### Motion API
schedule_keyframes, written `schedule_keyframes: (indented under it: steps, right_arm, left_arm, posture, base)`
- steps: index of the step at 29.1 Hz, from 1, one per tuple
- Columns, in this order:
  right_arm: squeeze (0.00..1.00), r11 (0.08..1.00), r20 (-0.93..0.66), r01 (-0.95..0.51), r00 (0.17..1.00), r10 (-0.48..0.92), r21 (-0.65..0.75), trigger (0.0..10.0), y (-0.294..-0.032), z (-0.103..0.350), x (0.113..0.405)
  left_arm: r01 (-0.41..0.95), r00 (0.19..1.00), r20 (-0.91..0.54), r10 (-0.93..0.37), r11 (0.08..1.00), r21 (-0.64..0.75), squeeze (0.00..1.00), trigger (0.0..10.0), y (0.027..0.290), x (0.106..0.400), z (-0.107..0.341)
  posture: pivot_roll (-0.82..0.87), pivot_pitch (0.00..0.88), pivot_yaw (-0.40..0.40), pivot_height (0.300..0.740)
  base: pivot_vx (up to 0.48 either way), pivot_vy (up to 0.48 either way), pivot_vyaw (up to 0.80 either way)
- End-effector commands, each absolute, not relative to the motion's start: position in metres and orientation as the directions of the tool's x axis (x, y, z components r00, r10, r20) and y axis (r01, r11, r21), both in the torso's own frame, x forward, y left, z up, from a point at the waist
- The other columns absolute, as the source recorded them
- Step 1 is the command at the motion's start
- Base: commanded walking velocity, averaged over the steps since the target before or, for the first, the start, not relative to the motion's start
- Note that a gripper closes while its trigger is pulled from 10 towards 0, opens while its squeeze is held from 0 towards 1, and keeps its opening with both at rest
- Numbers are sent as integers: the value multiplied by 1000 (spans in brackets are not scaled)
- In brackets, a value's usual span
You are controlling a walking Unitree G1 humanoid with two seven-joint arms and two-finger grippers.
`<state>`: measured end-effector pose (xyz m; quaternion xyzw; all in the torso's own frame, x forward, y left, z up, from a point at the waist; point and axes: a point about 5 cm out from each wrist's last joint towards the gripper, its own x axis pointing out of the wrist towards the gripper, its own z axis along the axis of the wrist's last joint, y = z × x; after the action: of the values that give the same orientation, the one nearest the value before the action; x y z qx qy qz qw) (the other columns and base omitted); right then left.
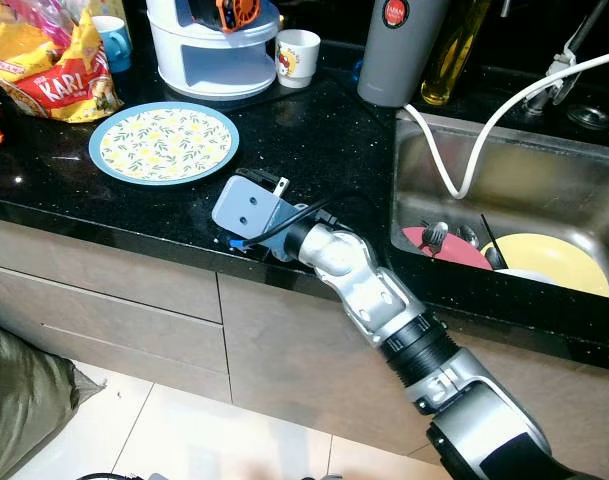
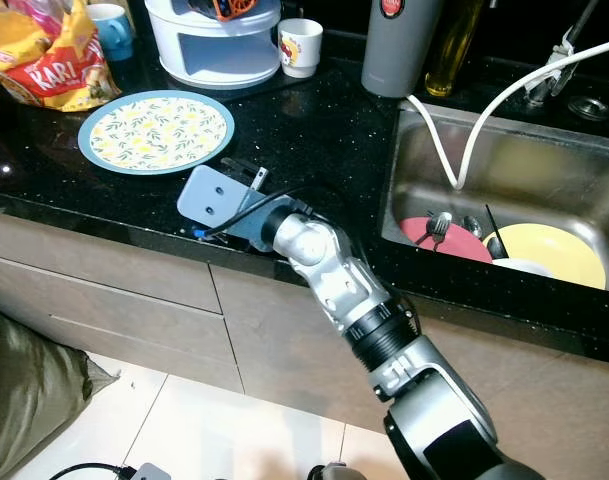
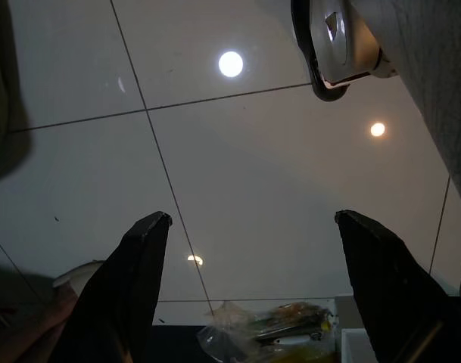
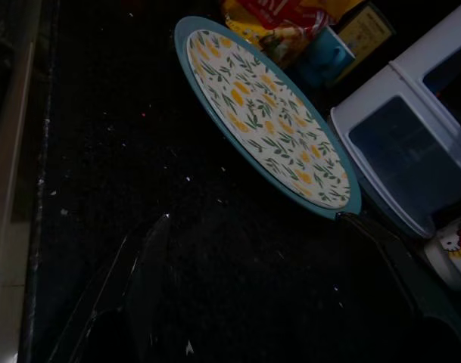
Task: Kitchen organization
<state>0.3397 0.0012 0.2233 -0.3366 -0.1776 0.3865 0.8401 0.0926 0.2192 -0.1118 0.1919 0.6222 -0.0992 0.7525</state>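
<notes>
the plate (image 1: 164, 143) lies on the counter (image 1: 324, 150), near its front edge. the snack bag (image 1: 54, 70) sits behind it at the left. the sink (image 1: 514, 190) is at the right end.

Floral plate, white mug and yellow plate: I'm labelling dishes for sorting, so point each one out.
floral plate (image 1: 164, 142): left eye view, middle of its patterned face.
white mug (image 1: 297, 57): left eye view, its side wall.
yellow plate (image 1: 549, 262): left eye view, its bare face in the sink.

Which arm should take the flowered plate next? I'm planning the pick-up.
Right, probably. The right tool is over the counter, open, fingers aimed at the plate just ahead. The left tool is open too but faces the floor tiles, away from the counter.
</notes>
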Motion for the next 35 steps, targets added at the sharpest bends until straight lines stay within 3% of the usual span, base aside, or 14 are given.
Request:
schedule_keyframes:
  steps: [1,8,18,20,23,35]
  right_arm:
    - [0,482,54,-532,630,775,-696,10000,2,226,341]
    - [0,553,69,-475,713,697,-685,10000,-8,236,358]
    - [0,612,121,-443,738,664,-655,10000,-12,252,366]
    - [0,650,159,-445,738,656,-616,10000,-14,260,368]
    - [0,753,301,-480,713,634,-450,10000,-19,290,368]
    - [0,746,312,-442,711,630,-498,10000,-26,294,369]
  left_arm:
    - [396,182,-981,74,907,142,0,10000,215,84,-114]
    - [393,184,-980,73,908,142,0,10000,216,84,-114]
    - [389,188,-980,70,910,139,0,10000,215,86,-114]
    - [389,189,-980,69,911,139,0,10000,215,87,-114]
    - [388,191,-979,69,911,140,0,10000,214,88,-114]
    - [394,190,-979,67,908,139,0,10000,214,88,-114]
  posture:
    - [94,92,-78,740]
    - [91,101,-75,740]
    - [95,102,-77,740]
    - [96,101,-76,740]
    - [95,100,-75,740]
    - [89,100,-71,740]
  base:
    - [0,0,0]
    - [0,0,763]
    - [0,0,763]
    - [0,0,763]
    - [0,0,763]
    - [0,0,763]
